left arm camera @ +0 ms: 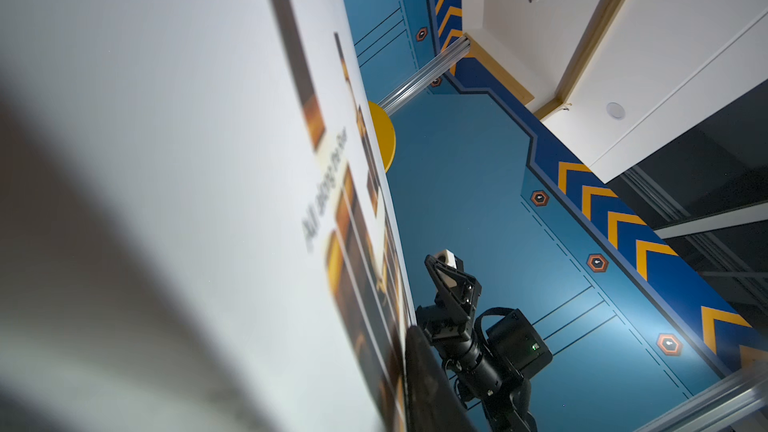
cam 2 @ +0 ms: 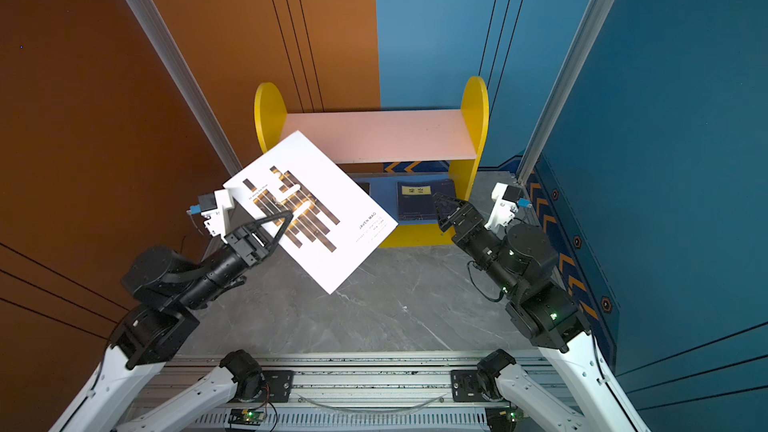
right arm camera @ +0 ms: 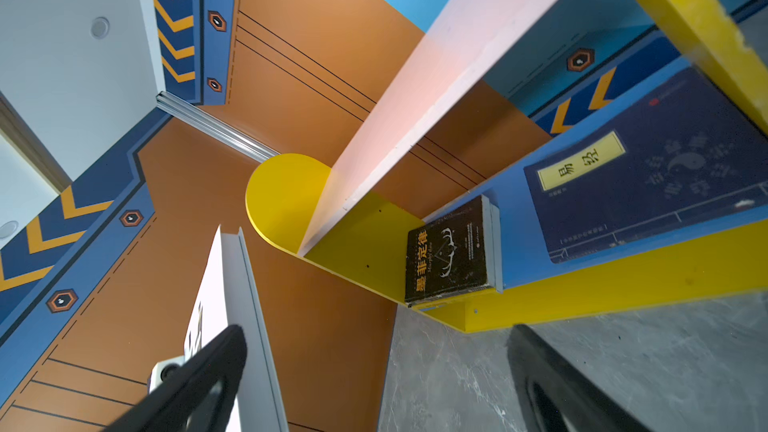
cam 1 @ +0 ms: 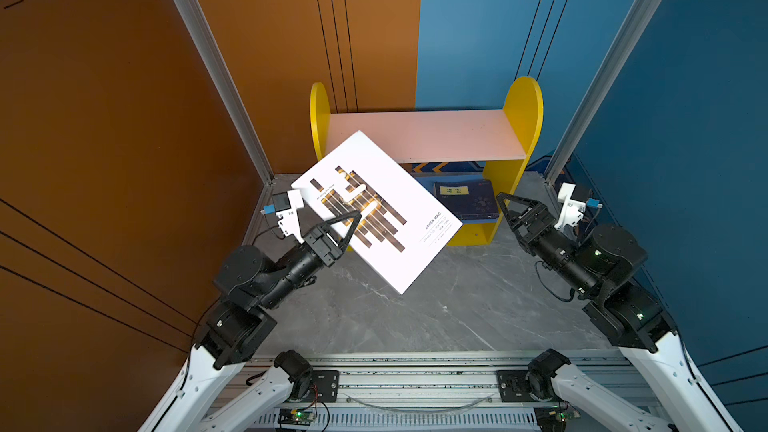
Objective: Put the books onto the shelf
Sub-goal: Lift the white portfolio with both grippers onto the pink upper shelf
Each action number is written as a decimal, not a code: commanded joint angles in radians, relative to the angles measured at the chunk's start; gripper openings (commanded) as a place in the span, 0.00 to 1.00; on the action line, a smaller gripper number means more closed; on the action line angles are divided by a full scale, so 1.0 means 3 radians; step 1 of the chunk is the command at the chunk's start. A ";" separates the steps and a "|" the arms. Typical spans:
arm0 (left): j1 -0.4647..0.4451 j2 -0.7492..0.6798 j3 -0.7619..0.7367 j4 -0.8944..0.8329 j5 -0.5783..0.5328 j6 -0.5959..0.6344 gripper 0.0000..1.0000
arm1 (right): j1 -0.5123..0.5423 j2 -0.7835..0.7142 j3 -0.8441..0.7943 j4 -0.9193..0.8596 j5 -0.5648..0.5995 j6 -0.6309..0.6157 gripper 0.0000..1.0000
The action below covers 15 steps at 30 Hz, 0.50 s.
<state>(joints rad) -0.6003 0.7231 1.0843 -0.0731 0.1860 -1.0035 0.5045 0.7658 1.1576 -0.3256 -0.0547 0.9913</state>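
Both top views: left gripper [cam 1: 354, 219] is clamped on the white book [cam 1: 374, 209] at its 8 o'clock edge, holding it tilted in the air before the shelf [cam 1: 524, 118], probably angled to go on top of the pink upper board [cam 1: 424, 130]. Right gripper [cam 1: 505, 206] sits at 3 o'clock, jaws wide and empty. Navy book [cam 1: 467, 197] lies flat on the blue lower board [right arm camera: 515, 218]. Only the right wrist view plainly shows the black book [right arm camera: 449, 251] beside it.
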 commanded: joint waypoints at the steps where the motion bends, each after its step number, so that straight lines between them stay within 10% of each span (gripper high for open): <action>1: -0.0004 0.0351 0.0268 0.0625 -0.0055 0.0120 0.28 | -0.0010 0.0085 0.0178 0.0199 0.0095 -0.0271 1.00; 15: -0.0118 0.1587 0.0703 0.1560 -0.1599 -0.0002 0.31 | 0.0216 0.1318 0.0835 0.1315 0.0065 -0.0907 0.99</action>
<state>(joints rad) -0.6167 1.1831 1.2537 0.2489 -0.1539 -0.9897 0.5526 1.1233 1.3445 -0.0227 -0.0483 0.8101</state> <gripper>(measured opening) 0.308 0.993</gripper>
